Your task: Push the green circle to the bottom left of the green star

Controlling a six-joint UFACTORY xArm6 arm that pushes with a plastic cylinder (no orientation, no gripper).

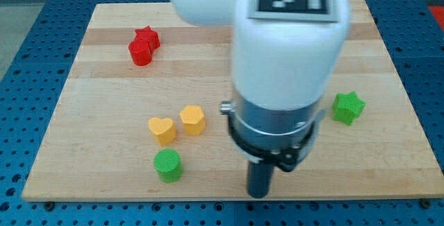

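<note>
The green circle [167, 165] sits near the board's bottom edge, left of centre. The green star [347, 107] lies at the view's right, about mid-height. My tip [258, 195] is at the bottom of the board, right of the green circle by a wide gap and below-left of the green star. It touches no block. The white arm body hides the board's middle and top centre.
A yellow heart [162, 129] and a yellow block [193, 119] lie just above the green circle. A red star [148, 37] and a red block [139, 52] touch each other at the top left. The wooden board's bottom edge [208, 197] is close to my tip.
</note>
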